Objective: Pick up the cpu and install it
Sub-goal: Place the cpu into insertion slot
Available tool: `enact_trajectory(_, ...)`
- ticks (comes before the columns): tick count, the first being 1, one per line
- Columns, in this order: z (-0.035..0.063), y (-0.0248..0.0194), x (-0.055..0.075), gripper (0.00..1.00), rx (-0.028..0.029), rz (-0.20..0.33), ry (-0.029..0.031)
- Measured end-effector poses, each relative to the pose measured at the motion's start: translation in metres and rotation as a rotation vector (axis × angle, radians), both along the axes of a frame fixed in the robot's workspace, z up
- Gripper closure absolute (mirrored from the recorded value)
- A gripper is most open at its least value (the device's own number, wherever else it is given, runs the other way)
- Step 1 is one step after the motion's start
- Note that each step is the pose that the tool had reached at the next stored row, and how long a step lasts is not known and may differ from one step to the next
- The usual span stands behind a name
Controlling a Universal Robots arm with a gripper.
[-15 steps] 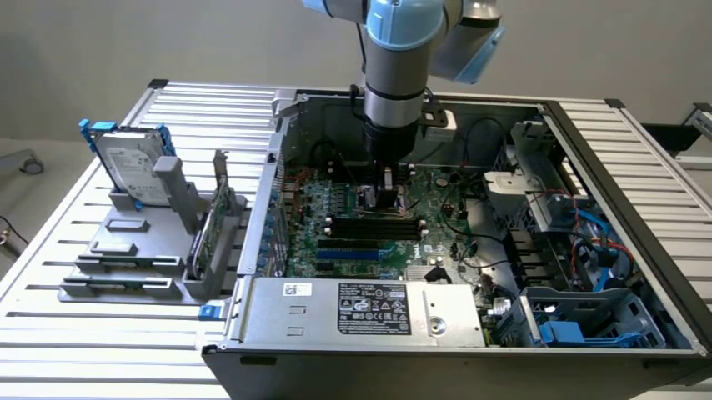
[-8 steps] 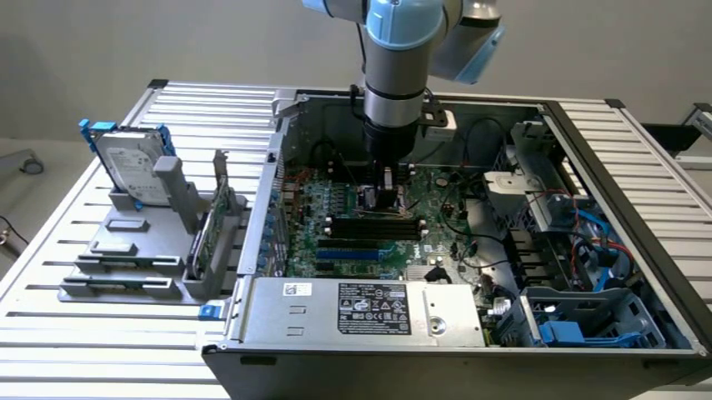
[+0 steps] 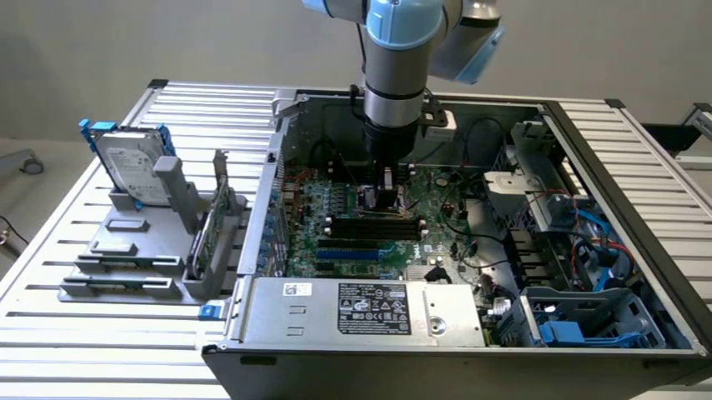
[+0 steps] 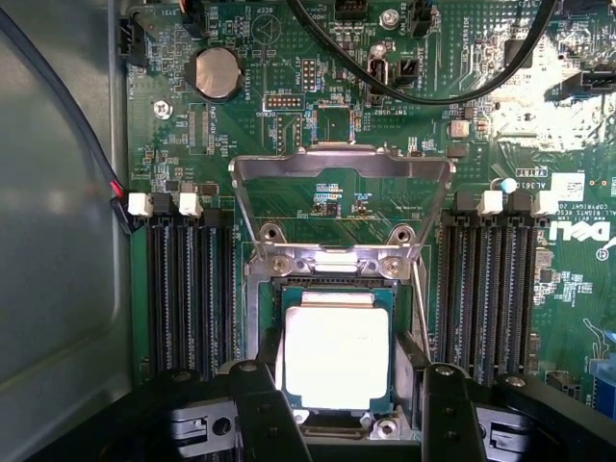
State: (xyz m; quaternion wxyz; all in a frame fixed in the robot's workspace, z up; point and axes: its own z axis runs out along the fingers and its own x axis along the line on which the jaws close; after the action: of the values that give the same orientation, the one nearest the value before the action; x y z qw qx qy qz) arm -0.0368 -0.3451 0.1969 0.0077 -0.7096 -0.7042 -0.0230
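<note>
- Aluminium slat table (image 3: 67, 333) carries everything.
- Open computer case (image 3: 445, 371) lies on it. Inside are the green motherboard (image 3: 445, 200), a silver power unit (image 3: 368, 312) along the near wall, and a blue drive cage (image 3: 579, 321) at the exterior view's right.
- Grey and blue arm (image 3: 395, 75) drops straight down into the case, between loose black cables (image 4: 423, 96).
- Grey rack (image 3: 122, 250) stands outside the case at the exterior view's left, with a hard drive (image 3: 132, 171) upright in it.
- Black memory slots (image 4: 188, 289) flank the socket on both sides.
- Metal load plate (image 4: 342, 164) is swung up, open.
- Socket frame (image 4: 260, 318) holds the cpu (image 4: 337, 356), lying flat with its silver top up.
- Gripper (image 4: 351, 375) hangs just over the cpu. Its fingers (image 4: 260, 414) are released and spread to either side of the chip, with a gap showing.
- Coin battery (image 4: 217, 72) sits beyond the plate.
</note>
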Motion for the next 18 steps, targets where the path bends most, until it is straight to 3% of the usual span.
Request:
enact_trajectory(4,-0.0001,0.0007,0.0,0.46,-0.0024,-0.001,0.0)
enact_trajectory(14,-0.0006,0.0007,0.0,0.46,-0.0025,-0.001,0.0)
enact_trajectory(18,-0.0007,0.0007,0.0,0.38,-0.0025,-0.001,0.0)
